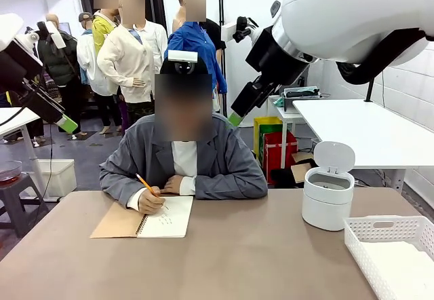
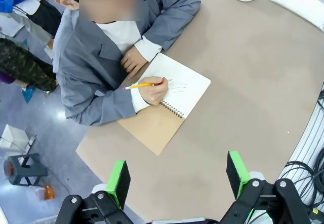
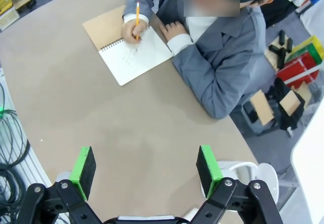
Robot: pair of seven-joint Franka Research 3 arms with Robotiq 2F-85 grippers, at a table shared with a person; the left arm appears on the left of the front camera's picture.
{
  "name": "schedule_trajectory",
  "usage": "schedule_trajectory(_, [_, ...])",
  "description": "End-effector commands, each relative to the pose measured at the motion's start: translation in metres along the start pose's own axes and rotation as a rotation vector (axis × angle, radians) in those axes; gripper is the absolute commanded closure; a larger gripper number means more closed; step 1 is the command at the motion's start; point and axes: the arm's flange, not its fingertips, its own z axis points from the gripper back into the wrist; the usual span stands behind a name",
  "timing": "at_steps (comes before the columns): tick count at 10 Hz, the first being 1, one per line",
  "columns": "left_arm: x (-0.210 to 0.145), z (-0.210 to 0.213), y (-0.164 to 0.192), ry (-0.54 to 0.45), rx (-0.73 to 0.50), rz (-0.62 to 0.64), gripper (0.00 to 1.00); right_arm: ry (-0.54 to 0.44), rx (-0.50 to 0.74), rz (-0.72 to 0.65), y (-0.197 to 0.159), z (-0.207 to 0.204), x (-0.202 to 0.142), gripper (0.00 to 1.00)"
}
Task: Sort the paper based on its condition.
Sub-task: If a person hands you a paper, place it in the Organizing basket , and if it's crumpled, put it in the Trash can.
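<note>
**A:** While the person (image 1: 220, 171) writes on it, where is the paper?

**B:** It's the white page (image 1: 169, 217), open in the notebook (image 1: 116, 222) at the far side of the worktop (image 1: 237, 263), under the pencil (image 1: 145, 183). It looks flat and smooth, and it is bound in.

**A:** And the hands?

**B:** The left hand (image 2: 177, 163) and right hand (image 3: 145, 150) both hang high over the worktop, jaws spread wide, holding nothing.

**A:** So how should the step be done?

**B:** I'd wait. Don't reach in until a sheet lies free and the person's arms are off it. Then judge its state. A smooth sheet is hard to pinch flat, so come at an edge. A wad takes a plain grasp from above with wide jaws.

**A:** What else is around?

**B:** A white bin (image 1: 327, 201), lid up, stands on the robot's right, near a mesh basket (image 1: 362, 251) at the right front corner. My guess is crumpled paper goes to the bin and smooth to the basket. I can't tell whether the basket holds sheets.

**A:** What's in the way?

**B:** The person's arms and the pencil. The bin also stands between the notebook and the basket, so carry high or pass in front of it
</note>
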Motion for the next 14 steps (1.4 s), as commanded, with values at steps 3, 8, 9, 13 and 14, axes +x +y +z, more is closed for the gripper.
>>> schedule_trajectory(3, [-0.0019, -0.0009, -0.0055, -0.007, 0.034, 0.014, 0.0, -0.013, 0.02, 0.021, -0.0064, 0.0056, -0.0055, 0.0])
schedule_trajectory(8, [-0.003, 0.0048, -0.0044, -0.027, 0.044, 0.019, 0.0, -0.03, 0.01, 0.032, -0.005, 0.009, -0.0042, 0.0])
schedule_trajectory(9, [-0.0026, 0.0049, -0.004, -0.033, 0.041, 0.024, 0.0, -0.036, 0.009, 0.031, -0.0051, 0.0096, -0.0037, 0.0])
schedule_trajectory(13, [-0.0007, 0.0072, -0.0008, -0.021, 0.025, 0.003, 0.0, -0.022, -0.008, 0.029, -0.0026, 0.0104, -0.0001, 0.0])
schedule_trajectory(14, [-0.0002, 0.0076, -0.0015, -0.025, 0.023, 0.001, 0.0, -0.041, 0.0, 0.029, -0.0043, 0.0106, -0.0024, 0.0])
